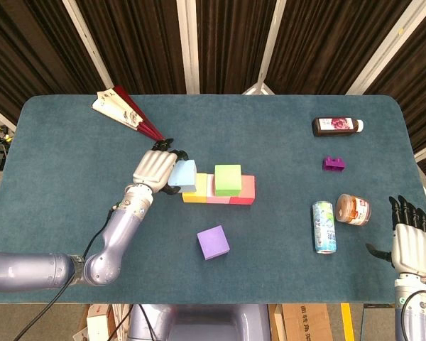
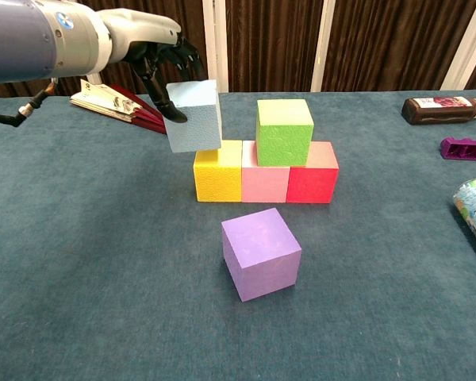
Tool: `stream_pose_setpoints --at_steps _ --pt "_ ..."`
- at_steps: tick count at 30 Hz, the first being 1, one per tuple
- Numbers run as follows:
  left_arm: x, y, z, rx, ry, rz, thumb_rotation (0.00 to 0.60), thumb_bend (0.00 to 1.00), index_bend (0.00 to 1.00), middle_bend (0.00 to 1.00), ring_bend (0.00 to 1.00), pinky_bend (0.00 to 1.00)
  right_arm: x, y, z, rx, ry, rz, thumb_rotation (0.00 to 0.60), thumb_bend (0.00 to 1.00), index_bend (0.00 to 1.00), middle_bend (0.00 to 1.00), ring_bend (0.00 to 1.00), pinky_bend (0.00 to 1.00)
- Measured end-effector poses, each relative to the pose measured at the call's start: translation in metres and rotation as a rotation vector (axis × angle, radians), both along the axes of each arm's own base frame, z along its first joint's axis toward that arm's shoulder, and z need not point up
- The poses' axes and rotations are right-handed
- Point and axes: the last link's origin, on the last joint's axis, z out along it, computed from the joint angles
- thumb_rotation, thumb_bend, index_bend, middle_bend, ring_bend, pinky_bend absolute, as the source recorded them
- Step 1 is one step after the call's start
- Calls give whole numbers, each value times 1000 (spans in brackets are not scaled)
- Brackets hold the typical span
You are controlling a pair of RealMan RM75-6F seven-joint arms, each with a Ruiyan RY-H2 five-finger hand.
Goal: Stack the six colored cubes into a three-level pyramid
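The table carries a row of yellow cube, pink cube and red cube, with the green cube on top. The left hand pinches the light blue cube between its fingers, just above the yellow cube. The purple cube lies nearer the robot than those fingers. The right hand rests apart, fingers straight and slightly spread.

Folded fan, far left of table. Dark bottle lying far right; purple brick below it; jar beside lying can.
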Motion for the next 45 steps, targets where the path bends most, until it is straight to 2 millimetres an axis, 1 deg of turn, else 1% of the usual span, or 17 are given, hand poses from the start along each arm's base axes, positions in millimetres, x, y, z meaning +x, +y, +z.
stream_pose_setpoints --at_steps 9,24,34,45 --pt "15 2 -9 -19 -41 20 600 406 297 300 0 0 -1 0 2 -8 -7 -2 600 130 0 9 0 0" --pt "28 7 -21 -32 -14 -31 600 399 299 279 0 0 -2 0 2 -7 -8 -12 600 129 0 8 0 0" --pt "31 7 -26 -31 7 -49 600 398 298 276 0 0 -1 0 2 -6 -9 -15 600 129 0 9 0 0" --pt "29 7 -29 -17 28 -38 600 398 294 268 0 0 -2 -1 3 -9 -13 -20 600 130 0 9 0 0"
